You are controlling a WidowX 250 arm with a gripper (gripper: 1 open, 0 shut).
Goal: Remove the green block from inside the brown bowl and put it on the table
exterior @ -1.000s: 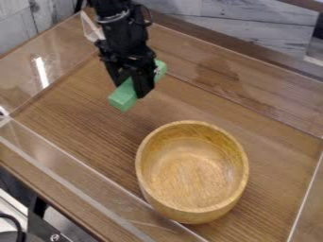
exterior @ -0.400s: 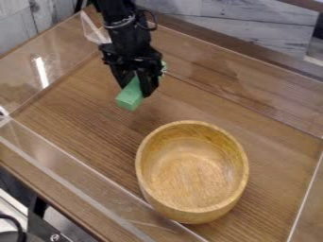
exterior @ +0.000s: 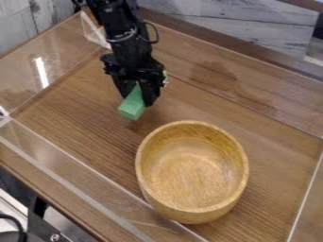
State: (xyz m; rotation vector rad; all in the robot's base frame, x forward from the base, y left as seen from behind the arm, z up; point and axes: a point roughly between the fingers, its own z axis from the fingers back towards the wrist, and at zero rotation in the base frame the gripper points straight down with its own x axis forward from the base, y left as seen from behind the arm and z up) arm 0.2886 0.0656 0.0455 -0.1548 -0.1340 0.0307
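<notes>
One green block [exterior: 131, 103], seemingly clamped in one gripper [exterior: 132, 85]; one bowl [exterior: 192, 171].

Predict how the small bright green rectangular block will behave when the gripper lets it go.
The small bright green rectangular block looks stiff, keeping straight edges in the black gripper. Its flat sides make rolling unlikely. Held tilted, it might tip over onto a face on the brown wood-grain tabletop.

Whitish weathered planks [exterior: 265, 21]; dark cable [exterior: 13, 223], lower-left corner.
</notes>
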